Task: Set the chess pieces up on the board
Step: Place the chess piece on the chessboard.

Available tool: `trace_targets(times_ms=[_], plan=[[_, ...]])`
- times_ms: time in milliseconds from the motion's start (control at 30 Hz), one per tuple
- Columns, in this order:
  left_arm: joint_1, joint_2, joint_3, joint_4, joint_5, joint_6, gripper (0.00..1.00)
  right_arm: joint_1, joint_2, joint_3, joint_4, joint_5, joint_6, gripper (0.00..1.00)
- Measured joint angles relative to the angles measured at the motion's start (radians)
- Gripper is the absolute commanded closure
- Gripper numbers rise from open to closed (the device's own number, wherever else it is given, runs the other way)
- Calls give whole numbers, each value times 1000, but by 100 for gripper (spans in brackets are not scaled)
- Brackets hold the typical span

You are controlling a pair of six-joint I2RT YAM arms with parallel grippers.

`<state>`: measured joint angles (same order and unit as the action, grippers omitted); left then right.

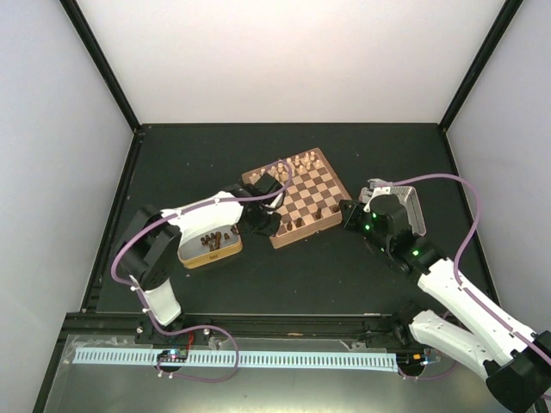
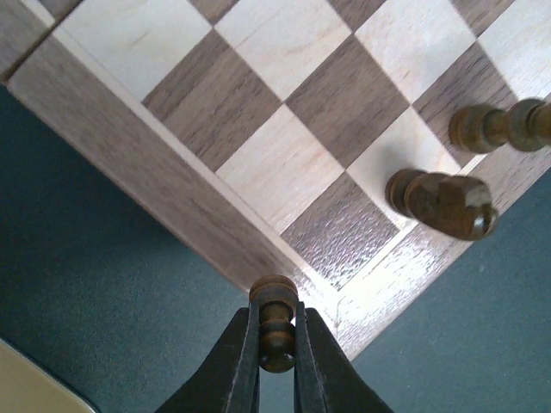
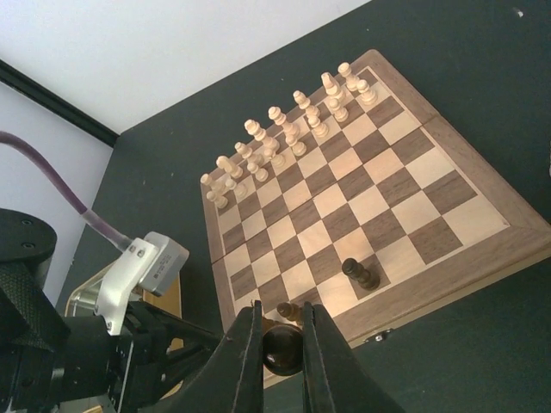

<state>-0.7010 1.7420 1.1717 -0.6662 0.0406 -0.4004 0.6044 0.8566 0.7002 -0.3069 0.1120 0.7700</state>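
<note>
Table [image 1: 284,284]: dark mat carrying the board at centre and an open tin [image 1: 207,258] of spare dark chessmen to its left.
Chessboard [image 1: 314,191]: set at a diagonal. Cream chessmen [image 3: 284,133] fill the far rows, and the near rows are mostly bare.
Risk, arms: both grippers work the same near edge of the board and sit well apart, near opposite ends of it. If they lower together, they should not collide.
Left gripper [image 2: 276,320]: jaws are narrow, pinching a dark pawn [image 2: 275,297] over the board's near rim [image 2: 172,198], beside the corner square.
Risk, placement: the pawn hangs over the rim rather than over a square. Released here, it would likely tip off onto the mat.
Right gripper [image 3: 280,323]: jaws are narrow, clamped on a dark rounded chessman [image 3: 282,351] at the near edge.
Risk, neighbours: two dark chessmen [image 2: 443,202] stand on the near row just right of the pawn. A sideways approach could knock them over.
Risk, grip: the pinch sits on a turned, rounded stem, so the pawn may swivel or slip when it meets the wood.
Pawn, position: at the near corner of the board. Whether it touches the rim cannot be told.
Pawn, long axis: it runs in line with the fingers, along the wrist's line of sight.
Pawn, pointing: the broad end, apparently the base, faces away from the wrist toward the board. The other end, the round head, shows between the fingers.
Right chessman, axis: only a round surface shows, so its direction cannot be told.
</note>
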Motion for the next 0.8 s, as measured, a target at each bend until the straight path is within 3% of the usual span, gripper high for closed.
trace_targets(times_ms=[333,667,800], plan=[[0,72,102,1,-1,6,98,0,14,-2,0,0,-5,94],[0,114,120,-12,-4,4,87,0,6,-9,-1,-2,-5,91],[-1,126,135,-21,-8,4,88,0,-4,-9,-1,-6,-5,90]])
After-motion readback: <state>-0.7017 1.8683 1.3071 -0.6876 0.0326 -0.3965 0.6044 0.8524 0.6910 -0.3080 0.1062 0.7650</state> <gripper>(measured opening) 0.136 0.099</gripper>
